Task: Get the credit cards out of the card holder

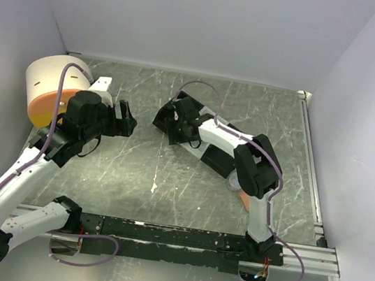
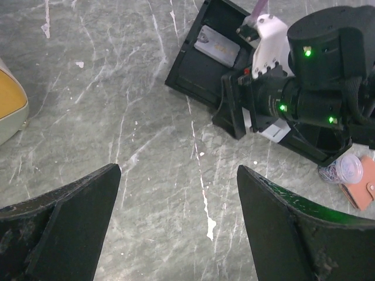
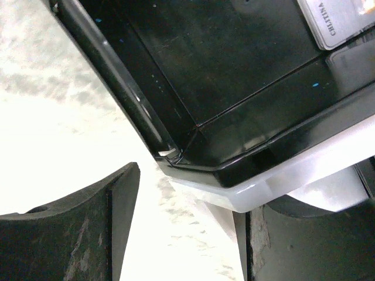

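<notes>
The salmon-orange card holder (image 1: 244,199) lies closed on the table at the right, mostly hidden under my right arm. It also shows at the right edge of the left wrist view (image 2: 362,188). A grey card (image 2: 217,45) lies in an end compartment of the black-and-white tray (image 2: 193,73), and shows in the right wrist view (image 3: 334,20). My right gripper (image 3: 187,199) is open and empty, low at the tray's (image 3: 222,70) corner, with one finger on each side of it. My left gripper (image 2: 179,216) is open and empty above bare table, left of the tray.
A big white and orange rounded object (image 1: 50,88) stands at the far left. A small clear pot with purple bits (image 2: 343,170) sits next to the card holder. White walls close in the table on three sides. A black rail (image 1: 180,237) runs along the near edge.
</notes>
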